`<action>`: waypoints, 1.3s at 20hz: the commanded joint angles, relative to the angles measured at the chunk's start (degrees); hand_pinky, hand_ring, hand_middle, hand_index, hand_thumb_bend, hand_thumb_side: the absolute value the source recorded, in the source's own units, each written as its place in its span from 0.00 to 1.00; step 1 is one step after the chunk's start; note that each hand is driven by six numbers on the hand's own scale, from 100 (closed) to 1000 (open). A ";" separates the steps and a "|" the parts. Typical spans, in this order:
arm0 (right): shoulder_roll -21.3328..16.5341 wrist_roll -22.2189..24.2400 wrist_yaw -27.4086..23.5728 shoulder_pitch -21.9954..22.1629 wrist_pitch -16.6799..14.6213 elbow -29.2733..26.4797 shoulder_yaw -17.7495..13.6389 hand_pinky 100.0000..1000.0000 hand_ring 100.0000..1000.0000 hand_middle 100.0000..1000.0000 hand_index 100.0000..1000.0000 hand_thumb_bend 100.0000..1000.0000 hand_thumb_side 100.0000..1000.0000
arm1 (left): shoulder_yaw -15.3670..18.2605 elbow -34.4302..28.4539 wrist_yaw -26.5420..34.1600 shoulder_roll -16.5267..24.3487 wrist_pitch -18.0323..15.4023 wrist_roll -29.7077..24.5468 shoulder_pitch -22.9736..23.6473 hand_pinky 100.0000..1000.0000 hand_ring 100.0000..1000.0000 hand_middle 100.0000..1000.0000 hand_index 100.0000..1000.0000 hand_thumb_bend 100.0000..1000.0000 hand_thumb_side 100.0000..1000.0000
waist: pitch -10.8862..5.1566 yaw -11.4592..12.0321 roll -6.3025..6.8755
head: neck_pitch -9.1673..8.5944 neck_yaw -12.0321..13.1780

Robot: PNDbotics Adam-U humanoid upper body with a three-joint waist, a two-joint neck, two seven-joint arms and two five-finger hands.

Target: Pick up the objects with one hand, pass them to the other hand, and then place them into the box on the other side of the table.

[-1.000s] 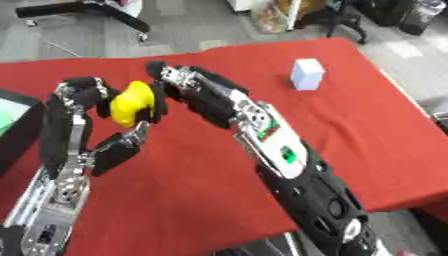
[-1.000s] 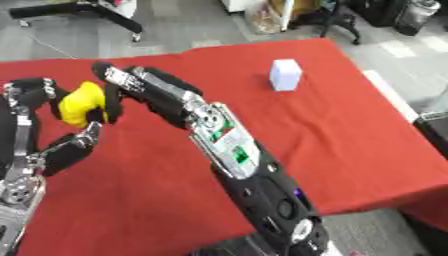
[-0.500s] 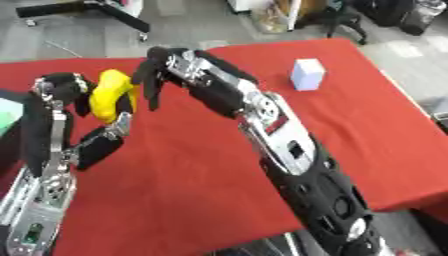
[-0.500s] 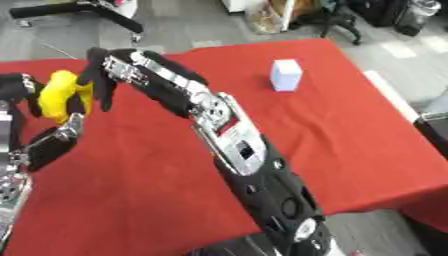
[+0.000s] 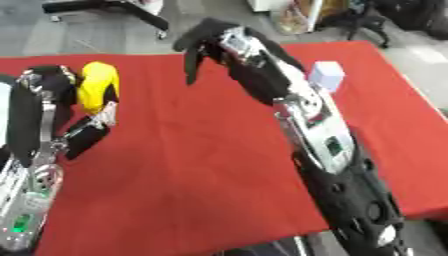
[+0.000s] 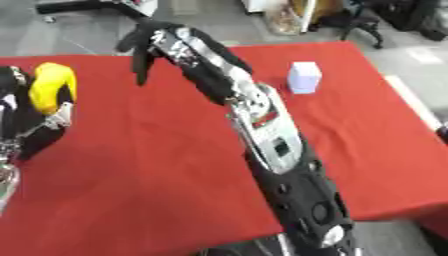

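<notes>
Gripping a yellow object (image 5: 98, 86) upright near the red table (image 5: 201, 165)'s left edge, the left hand (image 5: 54, 87) is curling around it. In the right eye view, the right hand (image 6: 144, 42) is hanging away from it, fingers apart, empty.

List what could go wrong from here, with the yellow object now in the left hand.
1. The left hand grips the yellow object between thumb and fingers, with most of it sticking out, so it may slip on the way to the box.
2. The right hand hangs open away from it; either arm swinging could knock the yellow object free.
3. The right arm is raised clear of the white cube but could nudge it if lowered.
</notes>
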 commanded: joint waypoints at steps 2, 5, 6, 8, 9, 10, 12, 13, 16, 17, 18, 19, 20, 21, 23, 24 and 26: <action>-1.18 -1.89 0.29 1.02 0.36 -1.25 -2.46 1.00 0.42 0.41 0.65 0.00 0.95 | 5.18 1.81 0.06 7.24 6.26 -2.60 0.96 0.23 0.06 0.10 0.30 0.00 0.00 | -1.15 -0.25 0.89 | -0.16 13.59; -1.18 -2.54 1.02 2.30 0.69 -1.02 -3.23 1.00 0.41 0.41 0.65 0.00 0.96 | 8.81 7.17 0.10 11.27 13.45 -6.26 1.20 0.24 0.07 0.12 0.31 0.00 0.00 | -1.28 -0.54 1.33 | -0.16 17.69; -1.15 -2.67 1.24 2.62 0.75 -0.94 -3.41 1.00 0.41 0.41 0.65 0.00 0.96 | 9.94 9.53 0.11 12.51 16.03 -7.92 0.87 0.24 0.06 0.12 0.31 0.00 0.00 | -1.31 -0.68 1.39 | -0.16 17.94; -1.08 -2.82 1.54 3.04 0.82 -0.79 -3.61 1.00 0.41 0.40 0.65 0.00 0.96 | 11.50 13.41 0.18 14.36 19.77 -10.40 -0.01 0.25 0.07 0.12 0.32 0.00 0.00 | -1.36 -0.92 1.42 | -0.16 17.60; -1.04 -2.85 1.64 3.21 0.83 -0.72 -3.67 1.00 0.41 0.40 0.65 0.00 0.96 | 12.08 15.44 0.10 15.25 21.28 -11.62 -0.57 0.26 0.07 0.13 0.32 0.00 0.00 | -1.39 -1.03 1.42 | -0.16 17.19; -1.00 -2.85 1.72 3.39 0.84 -0.64 -3.70 1.00 0.41 0.40 0.65 0.00 0.96 | 12.47 17.74 -0.34 16.16 22.56 -13.13 -1.23 0.27 0.08 0.14 0.33 0.00 0.00 | -1.43 -1.12 1.42 | -0.16 16.65; -0.95 -2.77 1.83 3.58 0.82 -0.52 -3.68 1.00 0.41 0.40 0.65 0.00 0.97 | 12.89 22.01 -1.65 17.44 24.19 -16.42 -2.56 0.37 0.17 0.21 0.40 0.00 0.00 | -1.47 -1.26 1.41 | -0.16 15.74; -0.94 -2.63 1.85 3.63 0.77 -0.47 -3.62 1.00 0.41 0.40 0.66 0.00 0.97 | 13.02 24.31 -2.56 18.01 24.80 -18.75 -3.28 0.45 0.27 0.29 0.48 0.11 0.05 | -1.49 -1.35 1.41 | -0.16 15.37; -0.91 -2.16 1.98 3.71 0.58 -0.39 -3.48 1.00 0.41 0.40 0.66 0.00 0.97 | 13.24 28.97 -5.86 19.17 25.04 -27.14 -5.12 0.73 0.57 0.60 0.80 0.77 0.70 | -1.48 -1.62 1.44 | -0.16 14.82; -0.90 -2.03 2.03 3.74 0.54 -0.35 -3.46 1.00 0.41 0.40 0.66 0.00 0.97 | 13.41 29.58 -7.26 19.49 24.95 -29.50 -5.57 0.77 0.64 0.66 0.85 0.89 0.75 | -1.48 -1.70 1.48 | -0.16 14.80; -0.90 -1.91 2.07 3.76 0.51 -0.31 -3.43 1.00 0.41 0.40 0.66 0.00 0.97 | 13.65 29.77 -8.80 19.81 24.92 -31.55 -5.92 0.82 0.72 0.75 0.91 1.00 0.87 | -1.47 -1.77 1.51 | -0.16 14.75; -0.90 -1.80 2.11 3.76 0.49 -0.27 -3.40 1.00 0.41 0.40 0.66 0.00 0.97 | 13.96 29.57 -10.36 20.09 24.93 -33.32 -6.20 0.85 0.75 0.78 0.93 1.00 0.93 | -1.47 -1.83 1.54 | -0.16 14.67; -0.91 -1.71 2.14 3.76 0.45 -0.24 -3.39 1.00 0.41 0.40 0.66 0.00 0.97 | 14.31 29.01 -11.93 20.39 24.98 -34.68 -6.40 0.86 0.77 0.80 0.94 1.00 0.94 | -1.47 -1.88 1.58 | -0.16 14.58; -0.91 -1.65 2.16 3.75 0.42 -0.24 -3.41 1.00 0.41 0.40 0.66 0.00 0.97 | 14.65 28.22 -13.39 20.63 25.00 -35.80 -6.51 0.87 0.78 0.81 0.94 1.00 0.95 | -1.47 -1.92 1.62 | -0.16 14.47; -0.93 -1.61 2.20 3.77 0.40 -0.23 -3.49 1.00 0.41 0.40 0.66 0.00 0.97 | 15.33 26.10 -15.86 21.19 24.84 -37.86 -6.66 0.89 0.81 0.84 0.97 1.00 0.96 | -1.48 -1.96 1.72 | -0.16 14.12; -0.95 -1.62 2.24 3.77 0.40 -0.21 -3.55 1.00 0.41 0.40 0.66 0.00 0.97 | 15.65 24.74 -17.21 21.49 24.68 -38.71 -6.67 0.89 0.81 0.84 0.97 1.00 0.94 | -1.49 -1.95 1.77 | -0.16 13.85; -1.05 -1.70 2.42 3.69 0.37 -0.14 -3.76 1.00 0.41 0.40 0.67 0.00 0.97 | 16.77 20.90 -17.75 21.55 24.47 -39.49 -6.60 0.86 0.78 0.81 0.95 1.00 0.85 | -1.50 -1.83 1.84 | -0.16 13.07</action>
